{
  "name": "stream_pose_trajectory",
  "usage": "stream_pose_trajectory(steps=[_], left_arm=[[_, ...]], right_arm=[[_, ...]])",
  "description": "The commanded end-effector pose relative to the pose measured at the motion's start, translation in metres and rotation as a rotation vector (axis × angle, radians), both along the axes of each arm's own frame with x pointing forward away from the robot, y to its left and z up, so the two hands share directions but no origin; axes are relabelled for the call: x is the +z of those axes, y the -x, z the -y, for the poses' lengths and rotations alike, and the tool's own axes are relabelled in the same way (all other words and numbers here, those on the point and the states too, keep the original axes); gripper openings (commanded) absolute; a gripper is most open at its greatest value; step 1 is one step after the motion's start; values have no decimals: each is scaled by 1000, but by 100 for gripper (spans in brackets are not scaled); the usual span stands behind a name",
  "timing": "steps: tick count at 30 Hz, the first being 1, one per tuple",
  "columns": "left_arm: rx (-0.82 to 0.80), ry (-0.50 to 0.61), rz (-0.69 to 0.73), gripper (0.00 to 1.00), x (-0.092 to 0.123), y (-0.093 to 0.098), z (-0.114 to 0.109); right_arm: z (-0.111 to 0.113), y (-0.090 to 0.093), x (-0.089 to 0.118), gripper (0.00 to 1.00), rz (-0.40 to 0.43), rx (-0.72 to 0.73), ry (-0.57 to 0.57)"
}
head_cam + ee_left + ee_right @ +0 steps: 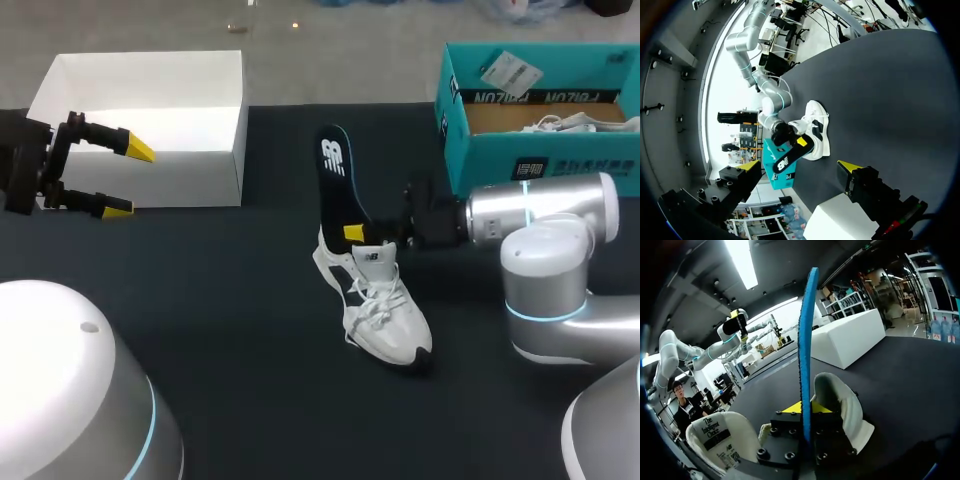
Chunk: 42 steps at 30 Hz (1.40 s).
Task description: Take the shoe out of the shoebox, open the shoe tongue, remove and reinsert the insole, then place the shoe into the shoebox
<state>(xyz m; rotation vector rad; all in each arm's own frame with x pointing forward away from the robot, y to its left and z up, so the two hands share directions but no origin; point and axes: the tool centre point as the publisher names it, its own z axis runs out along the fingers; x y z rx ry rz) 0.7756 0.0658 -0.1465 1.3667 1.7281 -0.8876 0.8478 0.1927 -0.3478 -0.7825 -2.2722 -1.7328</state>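
The right pincer [357, 234] pinched the insole [337, 172] near its lower end, long axis rising from the opening of the shoe [385, 312] mid-bench [220, 300]. The left pincer [122, 180], spread, stood well apart.

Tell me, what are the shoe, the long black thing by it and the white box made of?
The shoe looks like matte white fabric or leather-like panels, with woven laces and a dark sole. The insole seems to be foam: thin, black on top, with a blue edge in the right wrist view. The white box looks like smooth cardboard, with thin folded walls.
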Motion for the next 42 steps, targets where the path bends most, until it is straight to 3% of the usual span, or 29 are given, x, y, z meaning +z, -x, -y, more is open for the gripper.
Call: stream_pose_trajectory(steps=[1,15,28,42], left_arm=[[0,-4,-1,100,0,0,0],[0,-4,-1,100,0,0,0],[0,-4,-1,100,0,0,0],[0,-4,-1,100,0,0,0]], right_arm=[[3,0,-2,0,-26,-12,16],[-1,-2,-3,0,-148,-205,-42],[-11,13,-5,0,-191,-285,-51],[-6,-8,4,0,-124,-122,20]])
